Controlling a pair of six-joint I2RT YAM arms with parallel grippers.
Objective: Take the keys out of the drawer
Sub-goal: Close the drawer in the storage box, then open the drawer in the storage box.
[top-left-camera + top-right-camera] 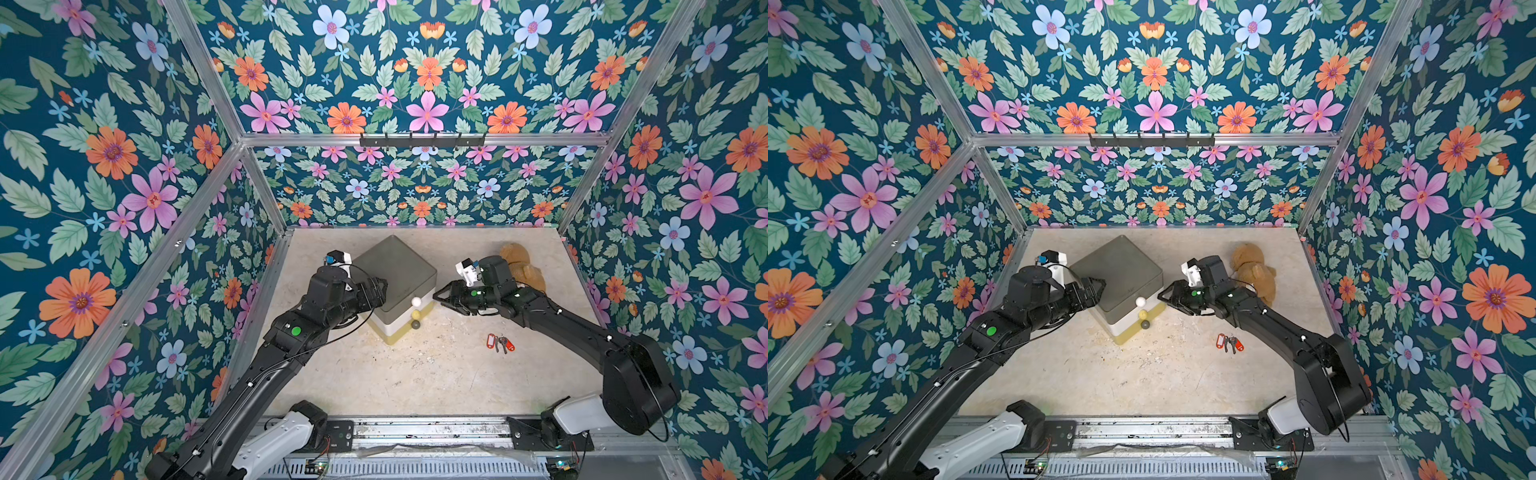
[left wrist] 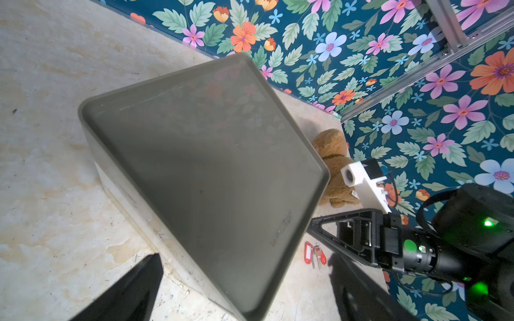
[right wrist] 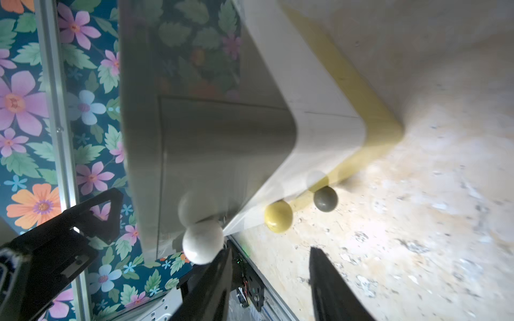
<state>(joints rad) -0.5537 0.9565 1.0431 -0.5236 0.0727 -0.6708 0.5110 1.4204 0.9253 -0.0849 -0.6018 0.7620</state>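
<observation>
Right pincer (image 1: 439,301) agape beside drawer unit (image 1: 395,270) corner; keys (image 1: 500,343) on open tabletop (image 1: 415,374).

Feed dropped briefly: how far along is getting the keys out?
Done: two red-tagged keys lie on the table, outside the drawer unit. In hand: nothing; the open right end effector sits near the white knob, the open left end effector by the unit. Left: drawers look shut; no other keys visible.
</observation>
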